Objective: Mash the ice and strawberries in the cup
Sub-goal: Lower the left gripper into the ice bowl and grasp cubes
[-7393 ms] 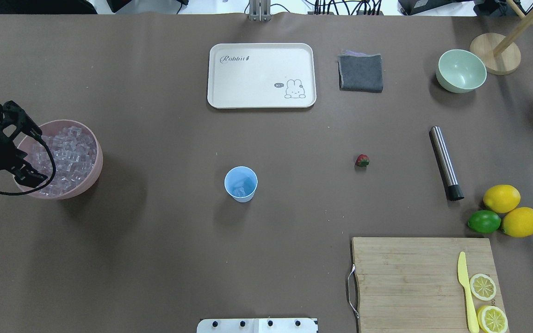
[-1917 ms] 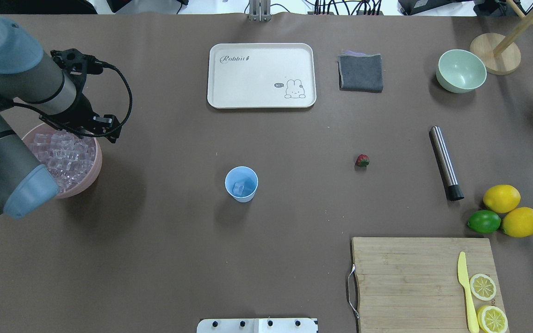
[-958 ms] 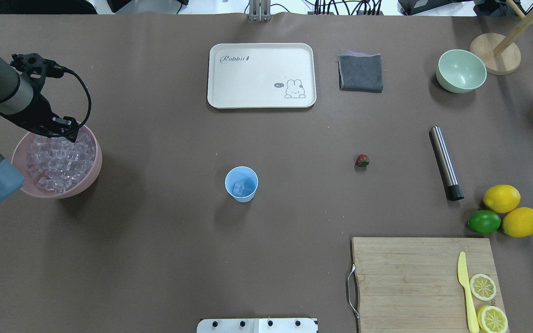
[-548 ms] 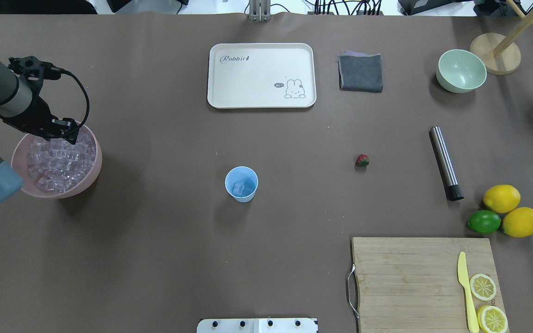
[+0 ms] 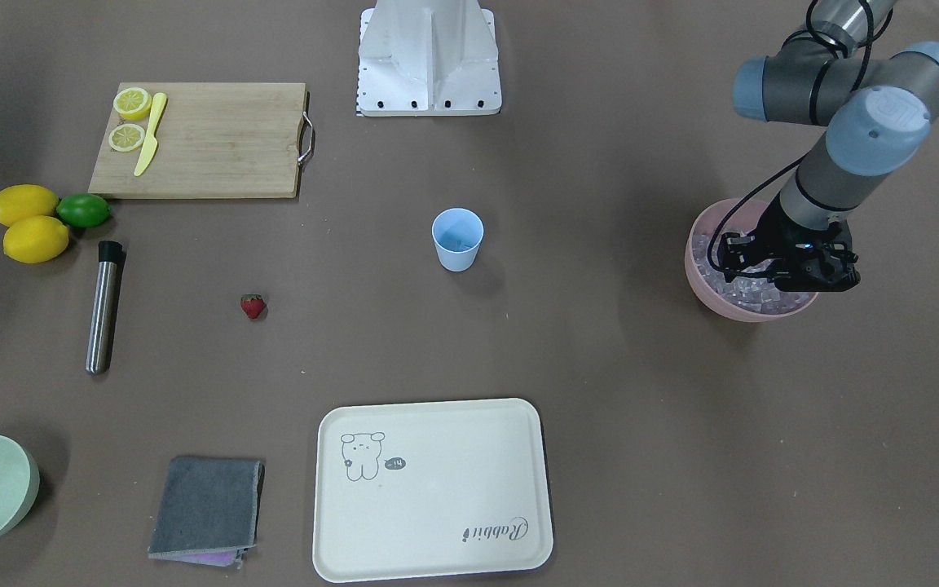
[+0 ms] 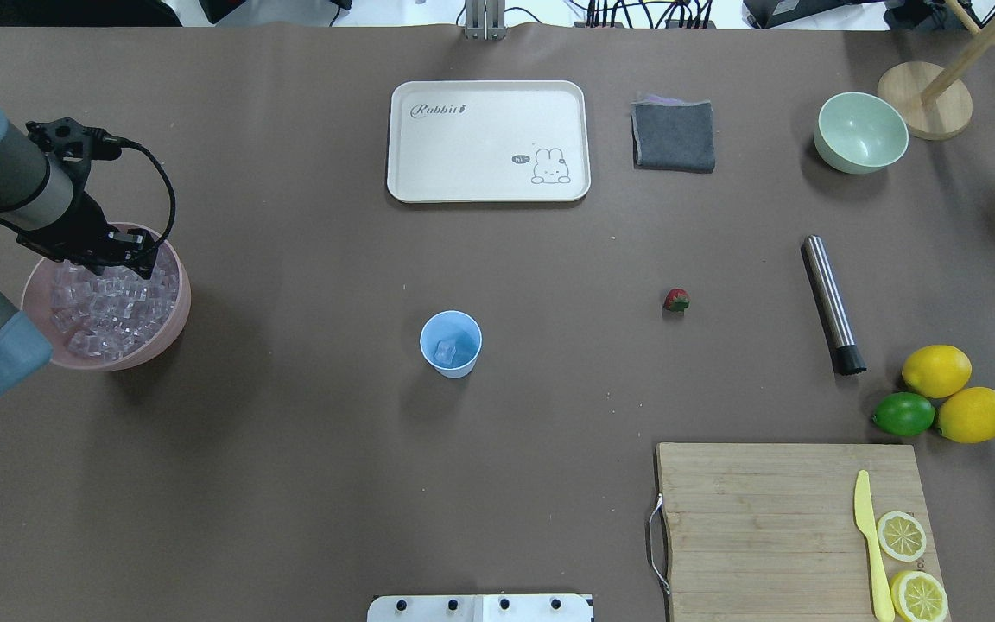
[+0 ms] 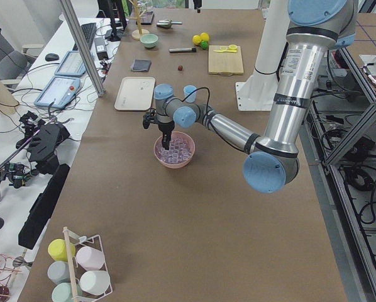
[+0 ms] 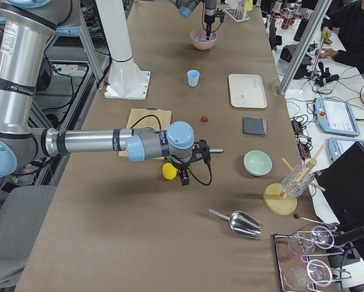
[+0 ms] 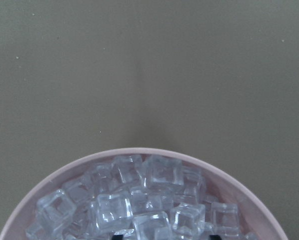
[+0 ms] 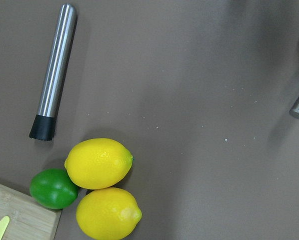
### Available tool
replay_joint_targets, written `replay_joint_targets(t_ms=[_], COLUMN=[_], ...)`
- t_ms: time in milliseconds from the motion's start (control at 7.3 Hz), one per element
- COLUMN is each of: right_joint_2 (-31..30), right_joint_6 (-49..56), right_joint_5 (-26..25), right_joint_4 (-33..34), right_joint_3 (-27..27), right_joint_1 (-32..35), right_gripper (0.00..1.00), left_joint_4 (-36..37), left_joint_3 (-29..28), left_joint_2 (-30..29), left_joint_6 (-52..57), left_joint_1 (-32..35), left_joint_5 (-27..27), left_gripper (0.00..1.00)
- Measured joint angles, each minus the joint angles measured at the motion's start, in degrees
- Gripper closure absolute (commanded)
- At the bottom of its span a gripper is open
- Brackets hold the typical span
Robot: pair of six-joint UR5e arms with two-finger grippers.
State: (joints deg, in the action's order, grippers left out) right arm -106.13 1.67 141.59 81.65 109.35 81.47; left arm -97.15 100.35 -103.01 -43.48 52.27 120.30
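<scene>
The light blue cup (image 6: pixel 451 344) (image 5: pixel 457 239) stands upright mid-table with one ice cube (image 6: pixel 446 351) inside. More ice (image 6: pixel 104 302) (image 9: pixel 139 200) fills a pink bowl (image 6: pixel 176 321) at the left edge. My left gripper (image 6: pixel 128 257) (image 5: pixel 787 273) is lowered over the bowl's far side, open, with its dark fingertips (image 9: pixel 123 234) among the top cubes. The strawberry (image 6: pixel 676 300) (image 5: pixel 253 306) lies alone on the table to the right of the cup. My right gripper (image 8: pixel 185 175) hovers above the lemons; I cannot tell whether it is open or shut.
A steel muddler (image 6: pixel 833 304) (image 10: pixel 53 70) lies right of the strawberry. Two lemons and a lime (image 6: pixel 903 414) sit near a cutting board (image 6: pixel 765 518) with a yellow knife and lemon slices. A white tray (image 6: pixel 487 141), grey cloth (image 6: pixel 674 136) and pale green bowl (image 6: pixel 860 131) lie at the far side.
My left arm came back from the pink bowl's right edge to over the ice. In the last half second the gripper shifted slightly right and nearer, lower onto the ice.
</scene>
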Motion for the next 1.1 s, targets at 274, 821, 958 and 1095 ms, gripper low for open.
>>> replay_joint_targets(t_ms=[274,821,958,1095], right_joint_2=[-0.19,-0.3,-0.3,-0.3], right_joint_6=[0.0,0.0,0.0,0.0], right_joint_5=[0.0,0.01,0.01,0.0], right_joint_4=[0.0,0.0,0.0,0.0], right_joint_3=[0.02,-0.1,-0.14,-0.2], right_joint_1=[0.0,0.0,0.0,0.0], right_gripper=[0.0,0.0,0.0,0.0], left_joint_4=[-2.3,-4.43,-4.0,-2.77], left_joint_3=[-1.56,-2.04,-0.77,1.11], left_joint_2=[0.0,-0.3,-0.2,-0.23], left_joint_6=[0.26,1.16,2.65,4.12], left_joint_1=[0.0,0.39,1.43,3.2], left_joint_5=[-0.05,0.26,1.44,3.63], left_gripper=[0.7,1.0,1.0,1.0])
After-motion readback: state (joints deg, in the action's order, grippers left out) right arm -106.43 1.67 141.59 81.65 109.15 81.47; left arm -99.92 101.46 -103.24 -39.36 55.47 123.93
